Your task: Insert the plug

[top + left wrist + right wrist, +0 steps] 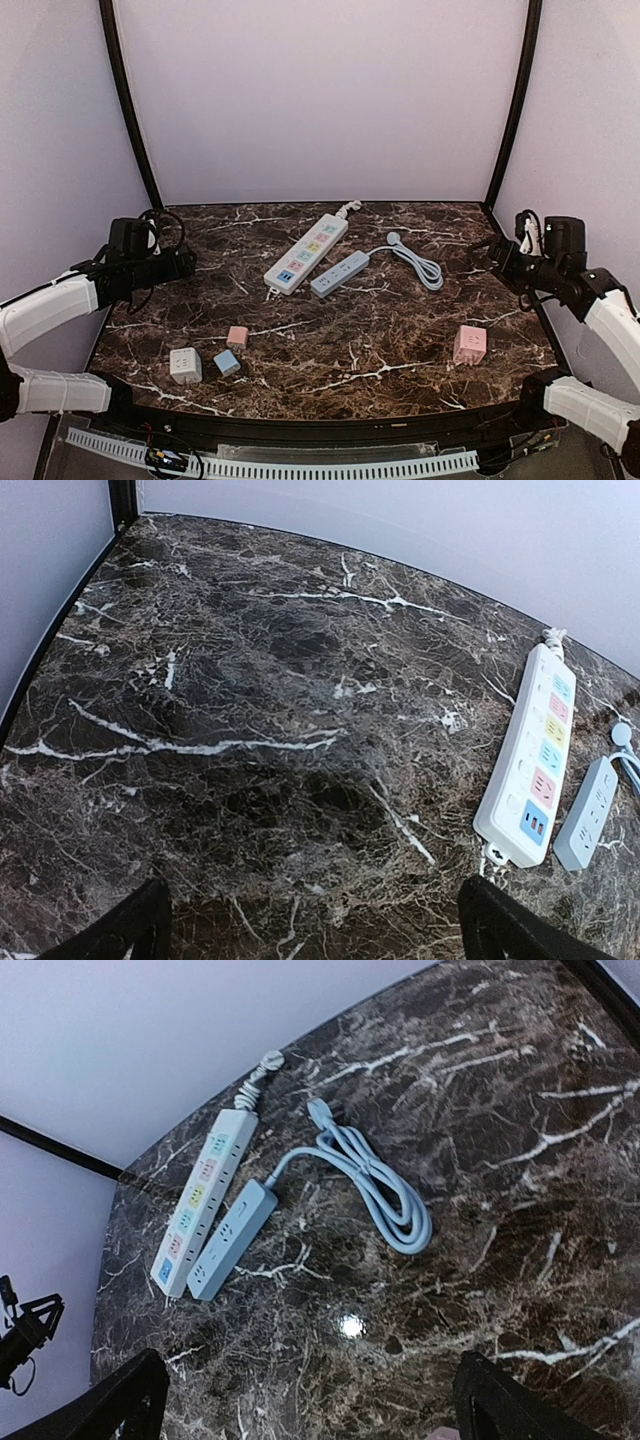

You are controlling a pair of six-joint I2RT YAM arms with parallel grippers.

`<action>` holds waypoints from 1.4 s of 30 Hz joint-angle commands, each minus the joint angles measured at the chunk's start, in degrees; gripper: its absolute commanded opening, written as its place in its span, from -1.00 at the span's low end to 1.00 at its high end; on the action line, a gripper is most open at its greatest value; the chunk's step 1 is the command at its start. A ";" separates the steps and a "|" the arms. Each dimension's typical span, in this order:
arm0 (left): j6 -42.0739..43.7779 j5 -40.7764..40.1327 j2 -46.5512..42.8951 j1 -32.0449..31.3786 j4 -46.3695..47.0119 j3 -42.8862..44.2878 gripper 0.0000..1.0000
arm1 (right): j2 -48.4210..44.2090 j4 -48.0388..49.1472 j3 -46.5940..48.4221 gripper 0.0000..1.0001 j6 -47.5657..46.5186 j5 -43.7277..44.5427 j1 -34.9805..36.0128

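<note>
A white power strip (pixel 307 252) with coloured sockets lies at the table's middle back, and a blue-grey strip (pixel 340 273) with a coiled cord (pixel 420 262) lies beside it. Both show in the left wrist view, white (pixel 535 755) and blue-grey (pixel 588 813), and in the right wrist view, white (pixel 203 1203) and blue-grey (pixel 232 1239). Loose plug cubes lie near the front: small pink (pixel 237 337), white (pixel 185 365), small blue (pixel 227 362), larger pink (pixel 469 344). My left gripper (pixel 187 262) (pixel 315 935) is open and empty at the left edge. My right gripper (pixel 480 250) (pixel 315 1405) is open and empty at the right edge.
The dark marble table (pixel 380 350) is enclosed by pale walls with black corner posts (pixel 130 110). A white cable chain (pixel 300 465) runs along the near edge. The blue-grey cord's coil (pixel 375 1185) lies to the right of the strips.
</note>
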 commanded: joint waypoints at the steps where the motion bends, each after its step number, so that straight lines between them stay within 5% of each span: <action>1: 0.63 0.19 0.86 -1.93 0.40 1.61 0.99 | 3.62 -12.76 4.08 0.97 3.36 4.78 1.25; 12: 0.39 -1.31 0.95 -3.45 0.54 0.65 0.99 | 11.13 -29.01 7.32 0.97 9.14 15.44 10.67; 21: 0.46 -1.02 1.10 -3.54 0.91 0.51 0.99 | 15.92 -33.33 5.99 0.97 12.77 20.17 16.29; 42: 0.39 0.67 2.88 -3.63 1.96 1.04 0.99 | 22.96 -27.40 0.55 0.97 11.36 18.63 18.67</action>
